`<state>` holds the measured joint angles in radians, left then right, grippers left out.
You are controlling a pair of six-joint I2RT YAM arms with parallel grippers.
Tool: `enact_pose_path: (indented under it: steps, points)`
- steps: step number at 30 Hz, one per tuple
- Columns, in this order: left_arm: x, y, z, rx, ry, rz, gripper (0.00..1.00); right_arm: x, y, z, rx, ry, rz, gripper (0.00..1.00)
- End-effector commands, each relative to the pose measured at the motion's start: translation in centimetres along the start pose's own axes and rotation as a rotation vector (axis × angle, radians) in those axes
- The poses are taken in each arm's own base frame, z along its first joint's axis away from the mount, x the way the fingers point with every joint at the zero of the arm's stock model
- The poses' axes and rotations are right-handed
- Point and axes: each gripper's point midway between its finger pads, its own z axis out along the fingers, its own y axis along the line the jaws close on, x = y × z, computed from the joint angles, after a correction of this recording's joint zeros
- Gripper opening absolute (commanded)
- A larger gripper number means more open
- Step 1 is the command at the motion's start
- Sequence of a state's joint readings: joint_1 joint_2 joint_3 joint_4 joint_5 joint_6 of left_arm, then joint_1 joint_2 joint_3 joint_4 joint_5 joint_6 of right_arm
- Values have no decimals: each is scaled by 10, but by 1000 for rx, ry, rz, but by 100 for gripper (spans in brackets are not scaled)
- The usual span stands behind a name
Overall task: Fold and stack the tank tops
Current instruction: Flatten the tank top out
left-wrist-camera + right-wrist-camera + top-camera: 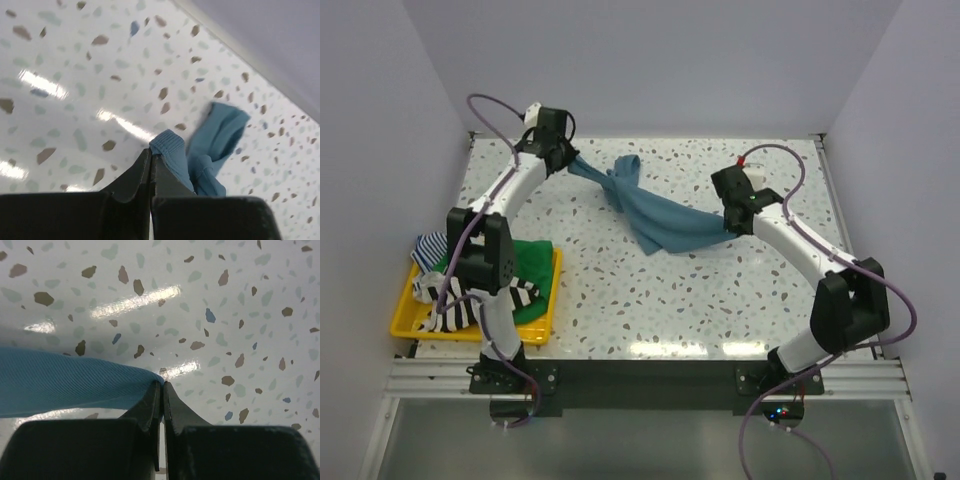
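Your teal-blue tank top [655, 215] stretches between the two grippers across the middle of the speckled table [700, 300] — bunched and twisted near its far-left end, wider toward the right. Your left gripper [151, 159] is pinched tight on a ribbed edge at that far-left end; your right gripper [162, 386] is clamped on the opposite corner. A green top [535, 255] and a black-and-white striped top [525, 293] lie heaped in the yellow tray [405, 322] at the near left — well apart.
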<state>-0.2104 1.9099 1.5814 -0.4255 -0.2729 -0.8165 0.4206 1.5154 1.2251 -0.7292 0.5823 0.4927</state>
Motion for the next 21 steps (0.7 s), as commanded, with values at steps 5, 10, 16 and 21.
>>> enact_pose_path:
  steps: [5,10,16,21]
  points:
    - [-49,-50,40,-9,-32,95,0,15,19,44,-43,59,105,0]
    - [-74,-72,20,84,-98,114,0,47,21,75,-19,152,84,8]
    - [-55,-66,39,107,-11,123,0,42,28,72,-29,117,99,35]
    - [-40,-58,49,108,8,125,0,10,75,13,-105,-72,-17,48]
